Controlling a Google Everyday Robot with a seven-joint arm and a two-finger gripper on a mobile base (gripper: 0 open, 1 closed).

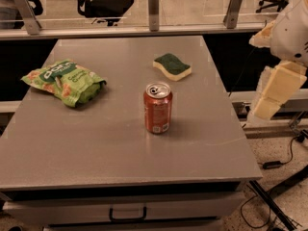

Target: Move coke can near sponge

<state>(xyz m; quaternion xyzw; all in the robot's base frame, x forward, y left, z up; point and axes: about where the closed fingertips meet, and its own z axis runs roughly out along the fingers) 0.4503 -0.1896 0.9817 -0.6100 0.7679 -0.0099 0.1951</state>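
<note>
The coke can [158, 109] stands upright near the middle of the grey table [72, 143], red-orange with a silver top and pull tab. The sponge [172, 66], dark green on top with a pale yellow base, lies flat behind the can and slightly to its right, about one can height away. My gripper [275, 91], pale and blocky, hangs off the table's right edge, well to the right of the can and touching nothing.
A green crinkly chip bag [65, 81] lies on the left part of the table. A rail with metal posts [153, 8] runs behind the table. Office chairs stand beyond it. Cables lie on the floor at the right [279, 165].
</note>
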